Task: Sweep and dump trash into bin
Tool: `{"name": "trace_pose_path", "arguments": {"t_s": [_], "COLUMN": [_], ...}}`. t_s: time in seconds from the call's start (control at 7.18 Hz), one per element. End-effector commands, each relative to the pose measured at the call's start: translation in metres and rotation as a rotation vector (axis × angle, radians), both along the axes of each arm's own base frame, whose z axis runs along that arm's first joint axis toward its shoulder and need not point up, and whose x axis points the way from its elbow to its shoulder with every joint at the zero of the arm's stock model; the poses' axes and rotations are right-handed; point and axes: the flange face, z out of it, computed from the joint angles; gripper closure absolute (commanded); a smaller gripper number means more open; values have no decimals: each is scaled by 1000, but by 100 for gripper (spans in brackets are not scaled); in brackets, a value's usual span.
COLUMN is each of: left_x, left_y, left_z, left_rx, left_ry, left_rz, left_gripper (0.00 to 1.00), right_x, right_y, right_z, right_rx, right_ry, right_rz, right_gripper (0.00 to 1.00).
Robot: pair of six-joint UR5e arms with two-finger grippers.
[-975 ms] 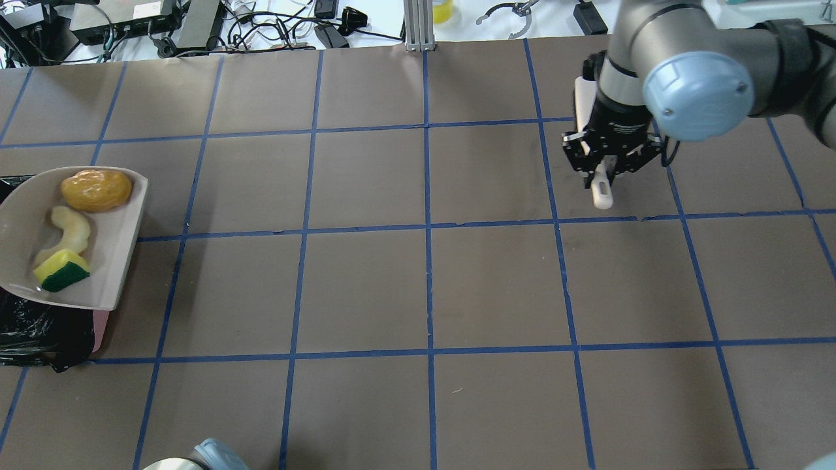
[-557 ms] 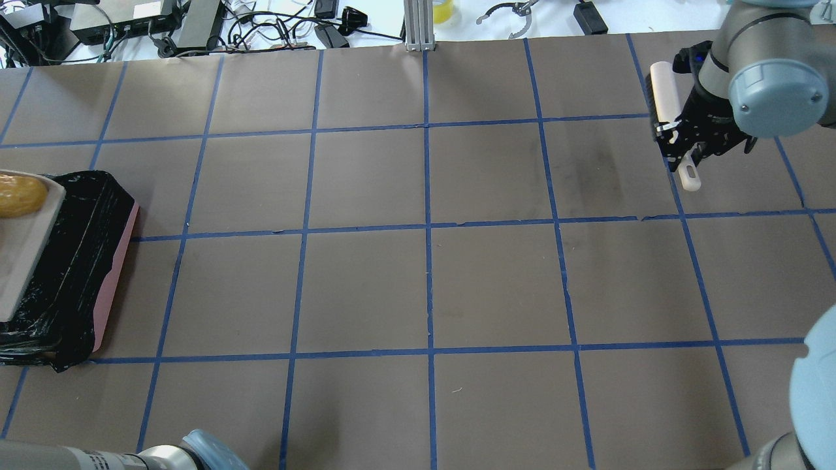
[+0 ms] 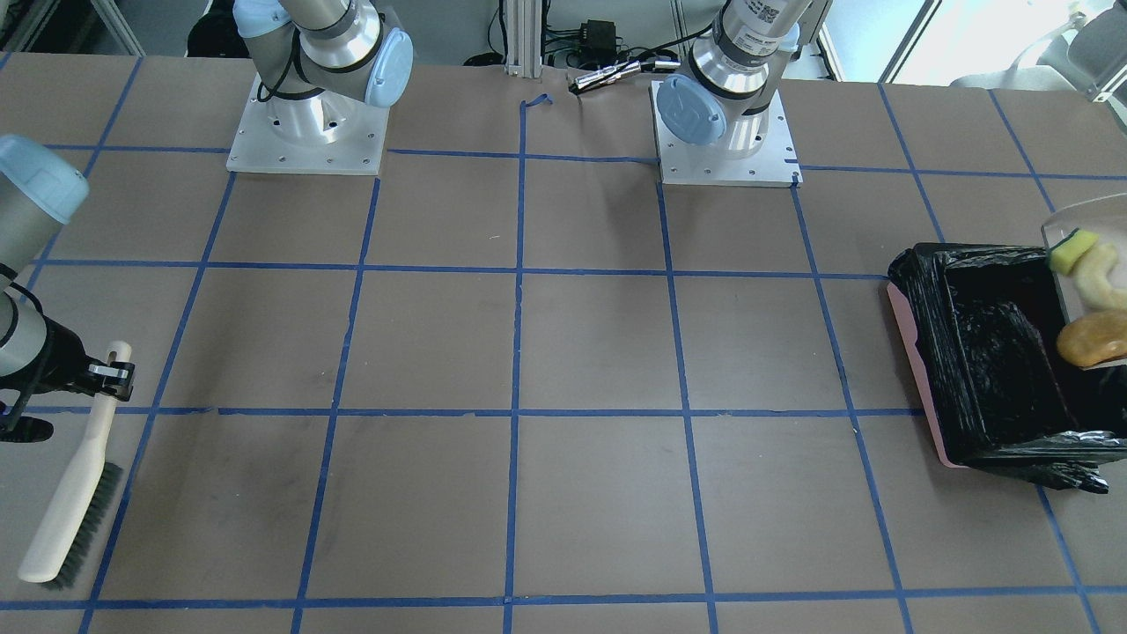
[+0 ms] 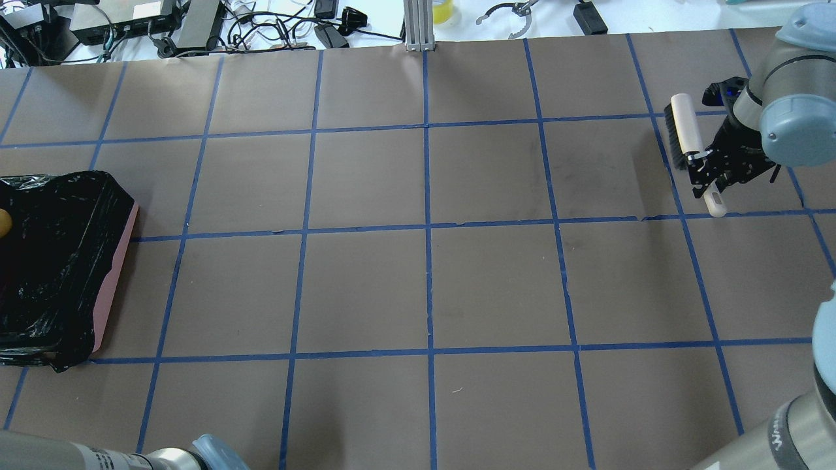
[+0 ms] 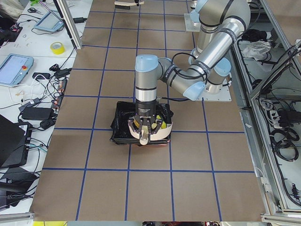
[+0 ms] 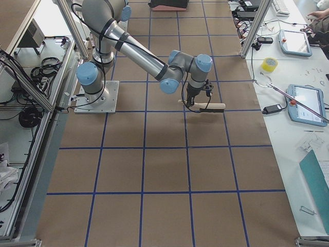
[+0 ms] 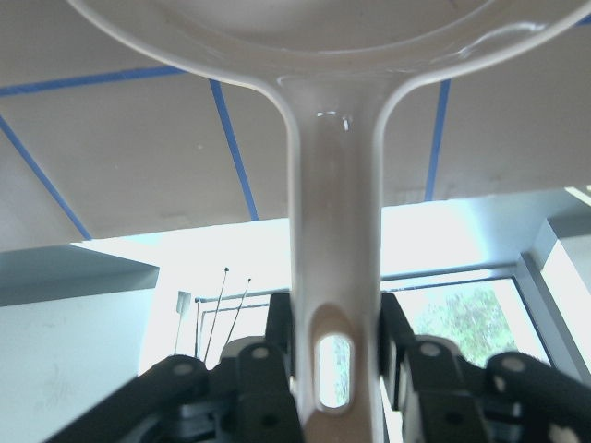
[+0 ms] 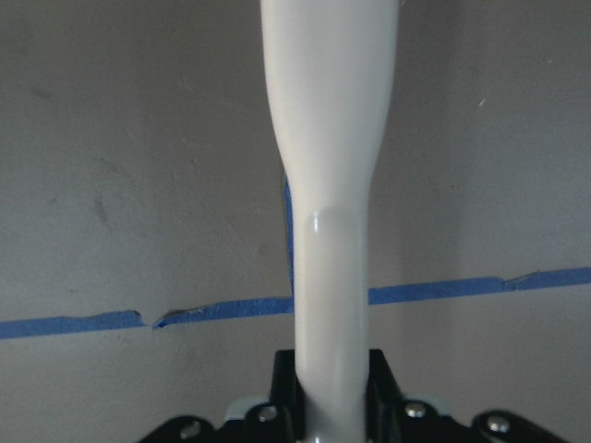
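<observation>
Dump step. My left gripper (image 7: 334,346) pinches the translucent grey-white dustpan (image 7: 332,221) over the black-lined pinkish bin (image 3: 923,283); my right gripper (image 8: 331,388) pinches the cream-handled brush (image 3: 72,497). The next move should tilt the trash bits (image 3: 1092,342) out.

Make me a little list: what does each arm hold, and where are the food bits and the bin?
left tool: shut on the dustpan handle
right tool: shut on the brush handle
dustpan holds: orange lump, cream crescent, yellow-green sponge wedge
dustpan place: held over the bin
bin: black-lined, on the robot's left side
</observation>
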Motion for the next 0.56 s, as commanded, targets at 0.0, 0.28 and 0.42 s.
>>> {"name": "trace_pose_path", "arguments": {"t_s": [0.0,0.28,0.42], "left_x": [-78,-91,-105], "left_y": [-36,-44,-58], "left_z": [10,20,33], "left_rx": [84,19,-114], "left_ry": [-201,-212,-147], "left_rz": [-13,-44,-143], "left_gripper": [100,100,100], "right_x": [3,8,10], "right_y": [11,19,19], "right_z": [-2,-5,-8], "right_rx": [21,24,23], "right_ry": [-21,-25,-47], "right_rz": [9,10,9], "right_gripper": [94,94,93]}}
